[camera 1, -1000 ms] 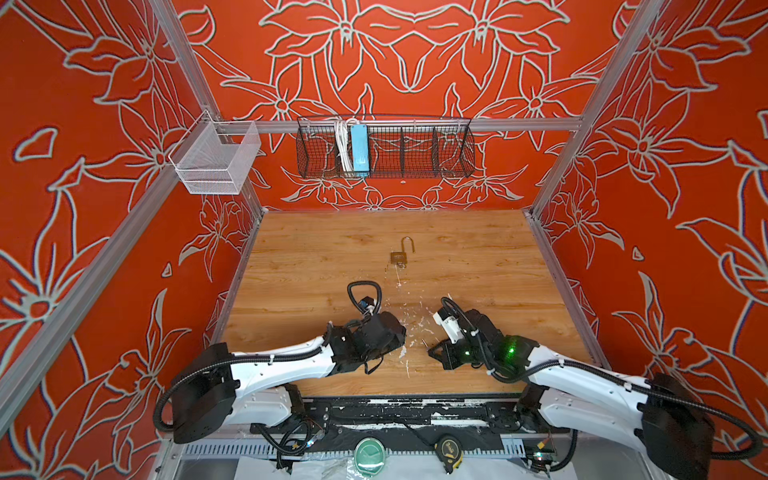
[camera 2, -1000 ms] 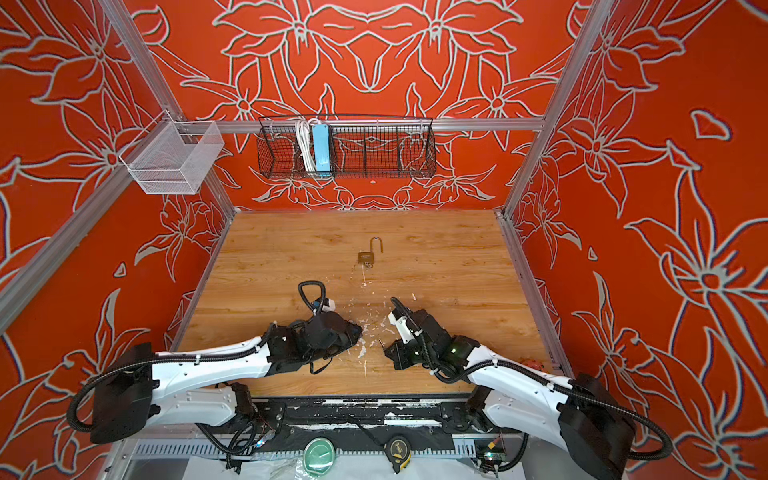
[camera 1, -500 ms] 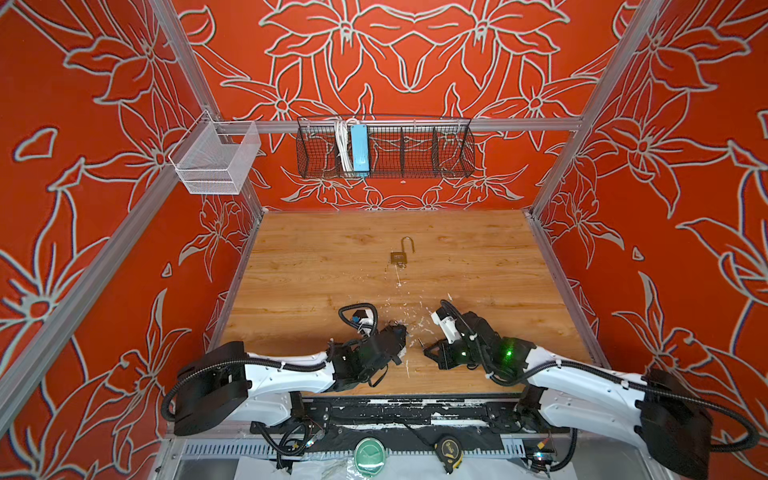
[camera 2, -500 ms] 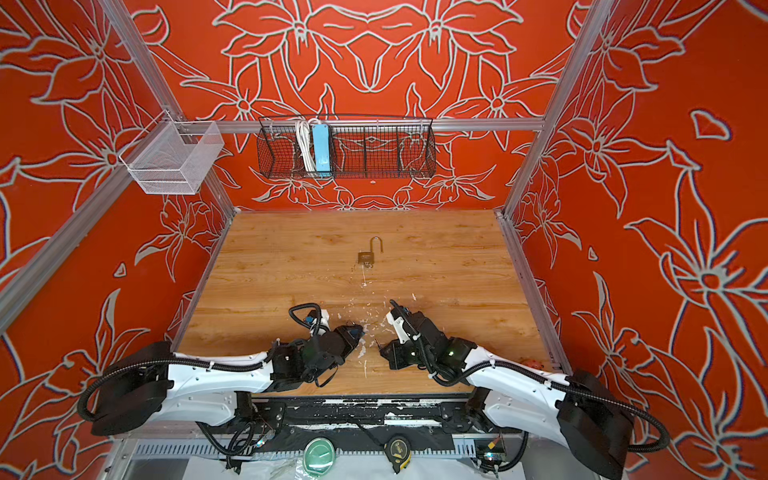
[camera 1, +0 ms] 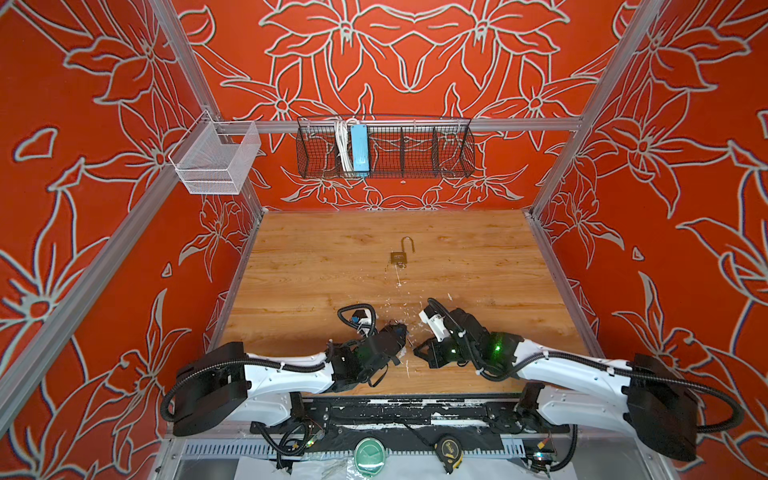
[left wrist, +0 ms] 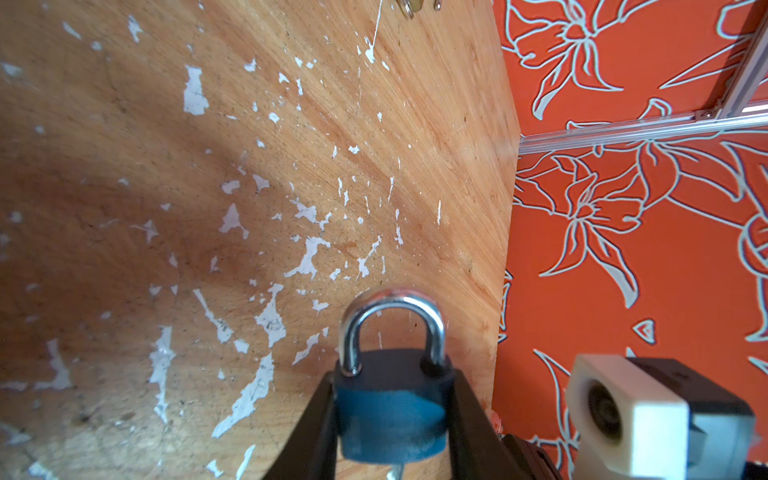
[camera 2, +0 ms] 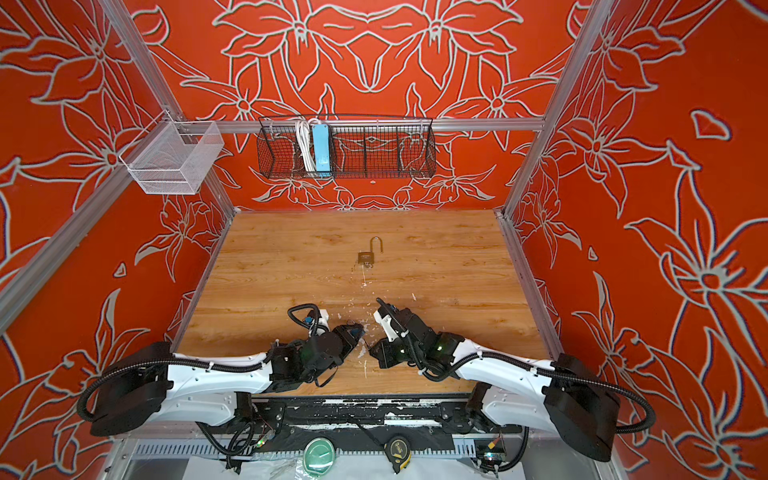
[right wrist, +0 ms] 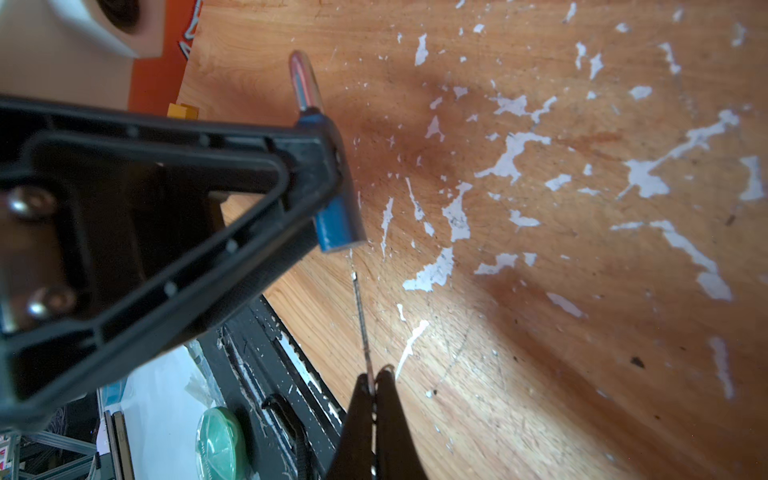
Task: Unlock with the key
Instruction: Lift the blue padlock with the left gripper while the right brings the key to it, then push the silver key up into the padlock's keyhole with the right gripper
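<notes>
My left gripper [left wrist: 392, 395] is shut on the body of a blue padlock [left wrist: 390, 411], and its silver shackle [left wrist: 390, 316] is closed. In both top views this gripper [camera 1: 399, 332] [camera 2: 353, 332] hovers low near the table's front edge, pointing right. My right gripper [right wrist: 372, 376] is shut on a thin metal key [right wrist: 360, 307], seen edge-on. The key points at the underside of the blue padlock [right wrist: 336, 224]. Its tip is at the lock's base, but I cannot tell whether it is inside the keyhole. The right gripper [camera 1: 417, 351] [camera 2: 372, 349] faces the left one, close by.
A brass padlock [camera 1: 400, 257] [camera 2: 366, 257] with its shackle open lies mid-table with a key in it. A black wire basket [camera 1: 384, 145] and a white mesh basket [camera 1: 216, 160] hang on the walls. A tape measure [camera 1: 451, 451] and a green lid [camera 1: 369, 455] sit beyond the front rail.
The left gripper has turned a little, almost on the spot. The right gripper has crept left, closing the gap between key and padlock.
</notes>
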Tool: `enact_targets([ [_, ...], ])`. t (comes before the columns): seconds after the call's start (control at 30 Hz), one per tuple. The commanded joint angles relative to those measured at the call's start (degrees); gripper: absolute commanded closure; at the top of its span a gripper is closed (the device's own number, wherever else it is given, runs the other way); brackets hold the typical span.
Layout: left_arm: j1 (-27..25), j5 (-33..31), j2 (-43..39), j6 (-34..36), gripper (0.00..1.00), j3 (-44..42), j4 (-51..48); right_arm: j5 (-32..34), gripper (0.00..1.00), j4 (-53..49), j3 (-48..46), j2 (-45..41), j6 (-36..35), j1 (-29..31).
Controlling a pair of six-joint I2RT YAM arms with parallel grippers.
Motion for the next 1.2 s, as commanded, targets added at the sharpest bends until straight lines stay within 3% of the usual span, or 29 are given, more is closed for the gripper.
enact_targets([
  [0.0,-0.2,-1.9,-1.4,0.1,1.0,0.0,1.0,0.1,1.0,1.2,2.1,0.8,-0.5,0.7],
  [1.17,-0.2,1.2,-1.3,4.9,1.0,-1.8,5.2,5.3,1.0,-2.2,6.6,2.5,-2.4,0.7],
])
